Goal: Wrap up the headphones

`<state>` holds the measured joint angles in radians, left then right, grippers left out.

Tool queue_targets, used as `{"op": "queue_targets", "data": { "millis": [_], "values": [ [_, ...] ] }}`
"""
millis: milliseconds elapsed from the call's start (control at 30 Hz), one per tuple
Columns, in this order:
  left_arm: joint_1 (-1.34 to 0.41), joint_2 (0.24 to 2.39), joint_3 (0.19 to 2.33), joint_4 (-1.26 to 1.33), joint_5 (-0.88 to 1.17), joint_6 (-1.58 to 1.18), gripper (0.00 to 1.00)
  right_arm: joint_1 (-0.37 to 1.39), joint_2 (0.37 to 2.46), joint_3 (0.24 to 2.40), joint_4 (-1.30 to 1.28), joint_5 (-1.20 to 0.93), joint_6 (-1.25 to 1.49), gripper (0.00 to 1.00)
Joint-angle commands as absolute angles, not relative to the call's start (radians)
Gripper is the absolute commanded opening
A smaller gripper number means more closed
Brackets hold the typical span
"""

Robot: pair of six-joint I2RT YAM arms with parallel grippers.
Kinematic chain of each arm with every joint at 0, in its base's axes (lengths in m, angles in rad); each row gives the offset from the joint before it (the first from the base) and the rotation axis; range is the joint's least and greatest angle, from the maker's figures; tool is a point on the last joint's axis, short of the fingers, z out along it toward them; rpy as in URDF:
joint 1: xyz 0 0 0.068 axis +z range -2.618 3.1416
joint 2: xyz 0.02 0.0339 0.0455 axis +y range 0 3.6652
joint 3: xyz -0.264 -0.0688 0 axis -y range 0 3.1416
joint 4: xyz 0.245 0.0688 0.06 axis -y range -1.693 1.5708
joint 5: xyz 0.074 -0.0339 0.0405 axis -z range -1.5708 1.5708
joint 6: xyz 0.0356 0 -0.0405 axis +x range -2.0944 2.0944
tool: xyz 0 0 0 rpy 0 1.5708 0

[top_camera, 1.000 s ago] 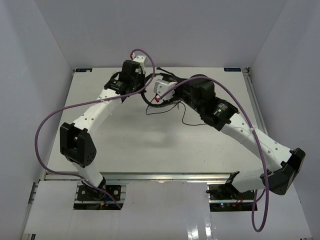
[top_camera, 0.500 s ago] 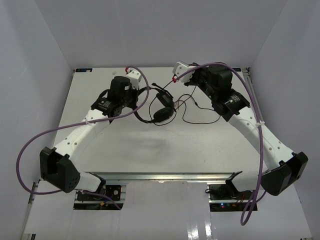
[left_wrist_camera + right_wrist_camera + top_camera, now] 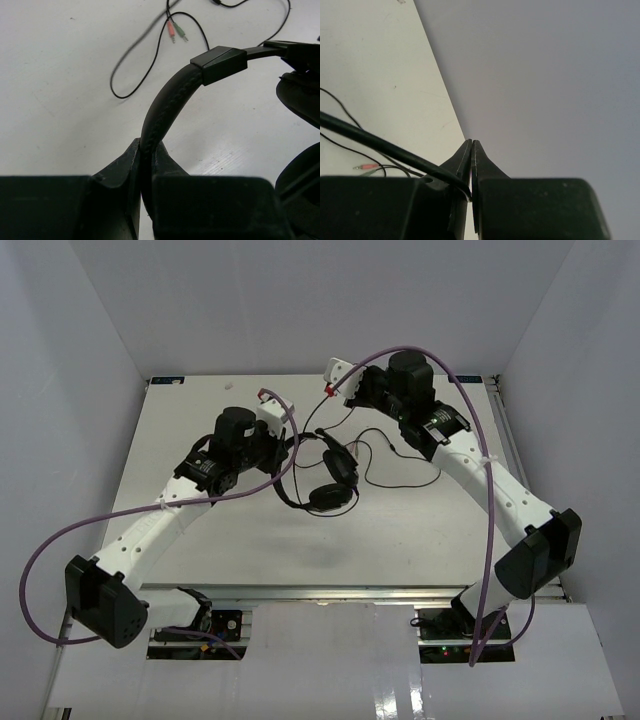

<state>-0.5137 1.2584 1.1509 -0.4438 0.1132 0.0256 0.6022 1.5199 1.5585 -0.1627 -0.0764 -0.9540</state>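
Compared with 0.5 s earlier, the left arm sits nearer the table's near edge. The headphones (image 3: 327, 496) have come with it and now hang or rest around the middle of the table. The right gripper (image 3: 330, 390) has shifted left along the far edge, and the cord rises toward it.

The top view shows both grips, and the wrist cameras show them up close. The left gripper (image 3: 145, 165) is clamped on the padded headband (image 3: 167, 102), with 1 finger on each side. The right gripper (image 3: 471, 150) has its fingers pressed together, pinching the thin black cord (image 3: 380, 145) at their base.

Only the wrist views clearly show the 2 small plugs (image 3: 176, 32), 1 pink and 1 green, lying on the table (image 3: 420, 540) at the end of the loose cord.
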Motion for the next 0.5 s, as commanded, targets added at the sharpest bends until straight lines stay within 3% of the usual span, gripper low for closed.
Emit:
{"op": "queue_targets", "data": {
  "millis": [0, 467],
  "values": [
    [-0.54, 1.174, 1.157, -0.418, 0.193, 0.02, 0.0, 0.58, 1.576, 1.645, -0.134, -0.11, -0.885, 0.08],
    [-0.545, 1.106, 1.317, -0.494, 0.223, -0.058, 0.0, 0.352, 1.685, 1.633, -0.204, -0.624, -0.561, 0.08]
  ]
}}
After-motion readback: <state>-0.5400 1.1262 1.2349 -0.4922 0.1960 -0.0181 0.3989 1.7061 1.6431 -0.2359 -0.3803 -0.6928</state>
